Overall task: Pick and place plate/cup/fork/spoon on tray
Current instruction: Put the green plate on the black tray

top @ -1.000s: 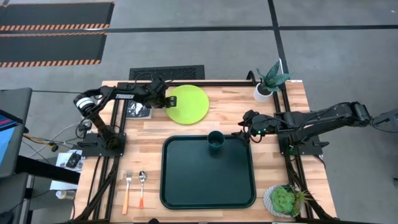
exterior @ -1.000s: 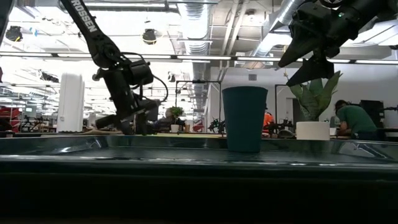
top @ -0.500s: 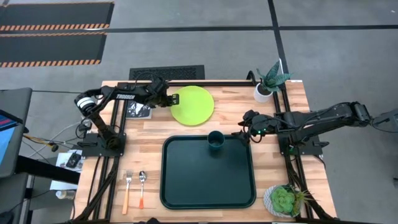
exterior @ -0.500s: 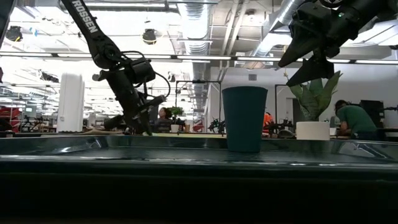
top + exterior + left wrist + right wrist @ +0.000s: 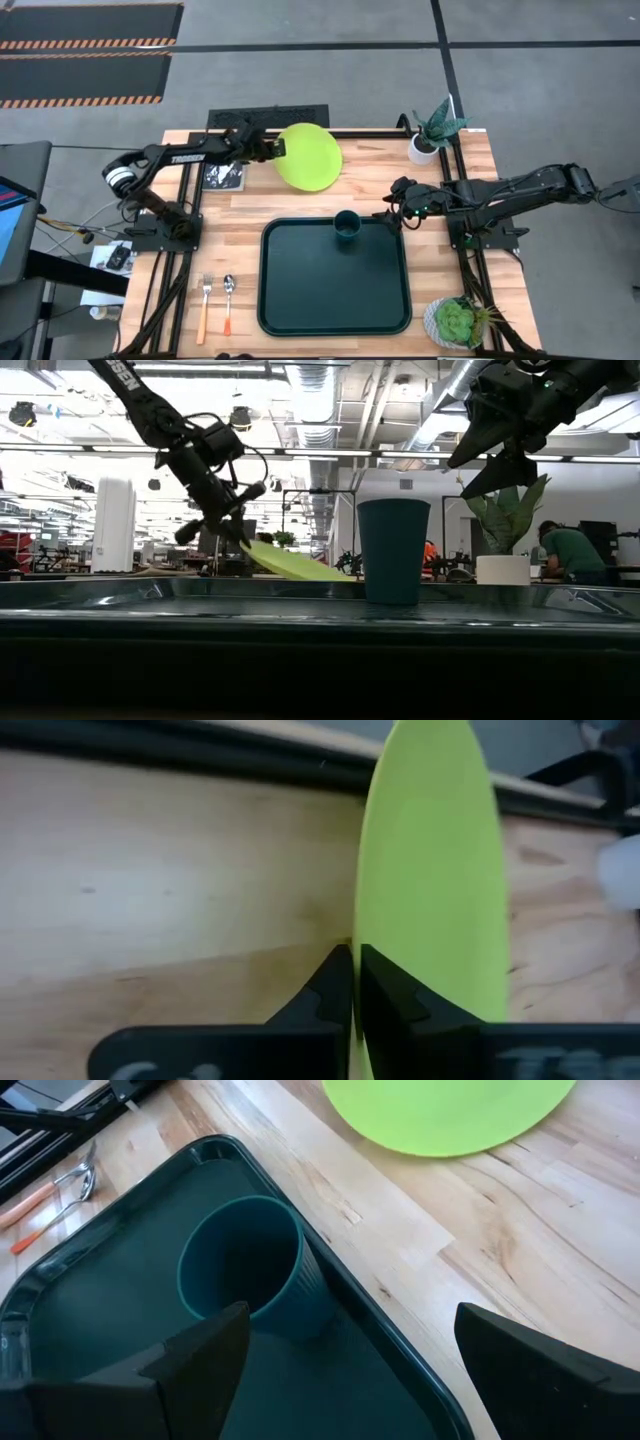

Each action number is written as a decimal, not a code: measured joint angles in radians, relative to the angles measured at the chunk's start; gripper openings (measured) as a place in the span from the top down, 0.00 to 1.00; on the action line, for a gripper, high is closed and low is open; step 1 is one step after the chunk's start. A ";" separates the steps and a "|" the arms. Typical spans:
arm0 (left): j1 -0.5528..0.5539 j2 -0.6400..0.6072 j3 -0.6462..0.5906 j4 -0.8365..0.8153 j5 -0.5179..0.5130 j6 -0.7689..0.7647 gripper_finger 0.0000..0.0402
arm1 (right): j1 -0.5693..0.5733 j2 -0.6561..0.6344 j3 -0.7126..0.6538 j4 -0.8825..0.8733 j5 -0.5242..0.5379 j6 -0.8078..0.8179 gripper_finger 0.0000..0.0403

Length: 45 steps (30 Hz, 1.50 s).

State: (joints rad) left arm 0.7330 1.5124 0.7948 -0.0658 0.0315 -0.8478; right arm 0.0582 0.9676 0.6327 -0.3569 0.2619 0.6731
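The lime-green plate (image 5: 308, 157) is lifted over the table's far middle, tilted, in my left gripper (image 5: 277, 147), which is shut on its left rim. It shows in the low view (image 5: 295, 565) too. The dark teal cup (image 5: 347, 226) stands upright at the far edge of the dark green tray (image 5: 300, 290). My right gripper (image 5: 393, 211) is open and empty above the table, just right of the cup. The fork (image 5: 204, 307) and the spoon (image 5: 228, 303) lie on the table left of the tray. My left gripper pinches the plate's rim (image 5: 362, 948) on its left side between its two fingers, one on each face. The fingers come slanting down from the table's left. The plate is lifted clear of the table and slants down toward the right from the fingers.
A black book (image 5: 222, 175) lies under my left arm at the far left. A white pot with a spiky plant (image 5: 428, 140) stands at the far right corner; a potted succulent (image 5: 455, 322) stands at the near right corner.
My left gripper has risen with the plate and gone a little toward the table's right. The plate, flat on the table a second ago, is now lifted clear and tilted, its right side lower.
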 joint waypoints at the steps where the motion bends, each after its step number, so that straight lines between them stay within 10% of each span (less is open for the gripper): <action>1: 0.000 -0.011 0.000 0.000 -0.003 0.000 1.00 | 0.000 0.000 0.000 0.000 0.000 0.000 0.08; 24: -0.071 -0.321 0.001 0.104 -0.044 0.016 1.00 | -0.188 0.003 0.000 0.260 0.085 0.000 0.08; 45: -0.278 -0.354 0.002 0.217 -0.102 -0.014 1.00 | -0.415 0.003 0.000 0.464 0.023 -0.026 0.08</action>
State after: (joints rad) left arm 0.4549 1.1580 0.7963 0.1509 -0.0706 -0.8616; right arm -0.3567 0.9707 0.6327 0.1074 0.2852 0.6468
